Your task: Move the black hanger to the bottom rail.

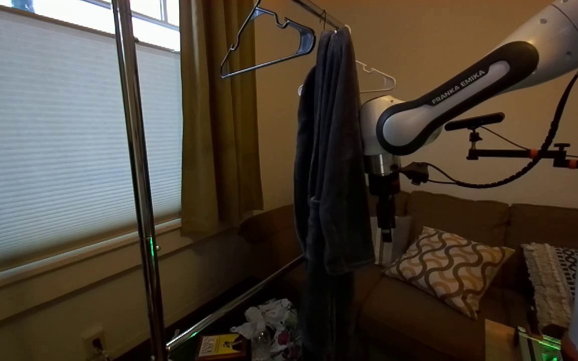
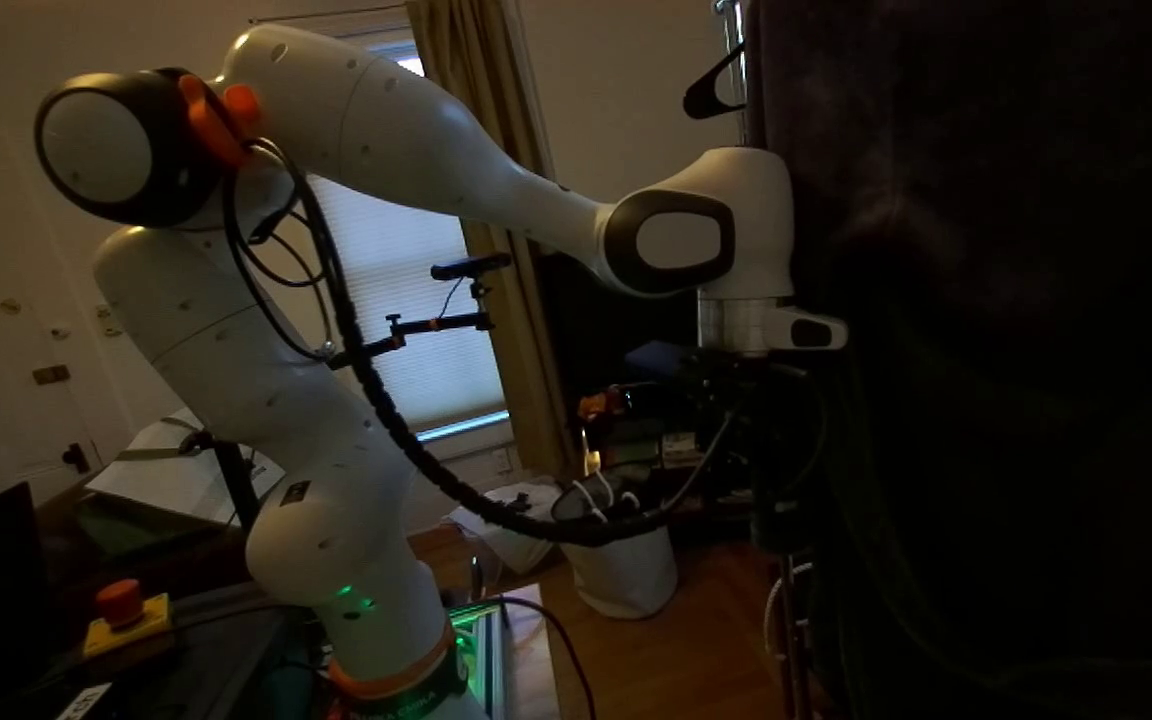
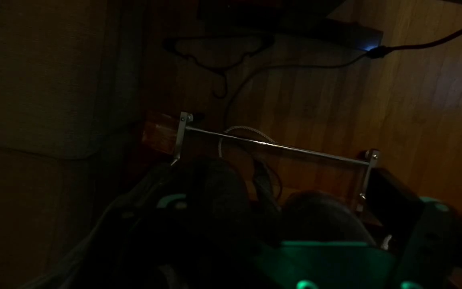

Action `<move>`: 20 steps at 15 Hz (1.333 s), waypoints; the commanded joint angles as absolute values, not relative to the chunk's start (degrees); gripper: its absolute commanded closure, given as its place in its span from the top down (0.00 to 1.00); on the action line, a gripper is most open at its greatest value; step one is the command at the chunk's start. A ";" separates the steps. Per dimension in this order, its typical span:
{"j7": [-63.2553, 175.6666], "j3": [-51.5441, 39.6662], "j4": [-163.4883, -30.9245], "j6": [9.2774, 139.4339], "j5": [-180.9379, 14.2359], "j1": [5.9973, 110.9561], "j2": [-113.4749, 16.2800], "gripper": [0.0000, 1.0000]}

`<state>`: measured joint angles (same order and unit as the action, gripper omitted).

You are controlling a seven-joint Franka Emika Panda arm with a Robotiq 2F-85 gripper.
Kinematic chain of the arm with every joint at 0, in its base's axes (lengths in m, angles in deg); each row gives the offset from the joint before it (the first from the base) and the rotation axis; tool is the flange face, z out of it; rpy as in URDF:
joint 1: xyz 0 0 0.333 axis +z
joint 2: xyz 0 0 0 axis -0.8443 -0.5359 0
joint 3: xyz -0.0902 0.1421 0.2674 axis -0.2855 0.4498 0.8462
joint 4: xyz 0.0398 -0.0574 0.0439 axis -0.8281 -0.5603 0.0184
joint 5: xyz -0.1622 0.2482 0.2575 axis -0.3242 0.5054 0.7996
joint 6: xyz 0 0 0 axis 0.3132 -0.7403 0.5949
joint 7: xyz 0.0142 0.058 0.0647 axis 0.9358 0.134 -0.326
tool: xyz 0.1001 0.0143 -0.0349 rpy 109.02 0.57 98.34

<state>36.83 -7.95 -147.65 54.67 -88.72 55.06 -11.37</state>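
A bare black hanger (image 1: 264, 65) hangs from the rack's upper rail in an exterior view, left of the long grey-blue garment (image 1: 336, 150). A dark hanger (image 3: 214, 69) also lies on the wooden floor in the wrist view. The bottom rail (image 1: 239, 300) runs low from the shiny upright pole until the garment hides it. A low metal crossbar (image 3: 279, 145) shows in the wrist view; I cannot tell whether it is the same bar. My gripper (image 1: 386, 235) points down beside the garment, well above the floor. In the dark wrist view its fingers (image 3: 289, 188) look far apart and empty.
A white hanger (image 1: 379, 82) hangs behind the garment, close to the arm. A brown sofa with a patterned pillow (image 1: 449, 268) stands behind. Plastic bags and a book (image 1: 221, 346) lie low by the rack. A cable (image 3: 303, 66) crosses the floor.
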 commanded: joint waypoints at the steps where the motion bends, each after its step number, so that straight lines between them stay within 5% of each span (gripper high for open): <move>1: 41.44 -6.63 -147.63 54.13 -89.54 54.40 -10.65 1.00; 20: 54.44 2.83 -147.07 51.90 -87.36 60.44 9.91 1.00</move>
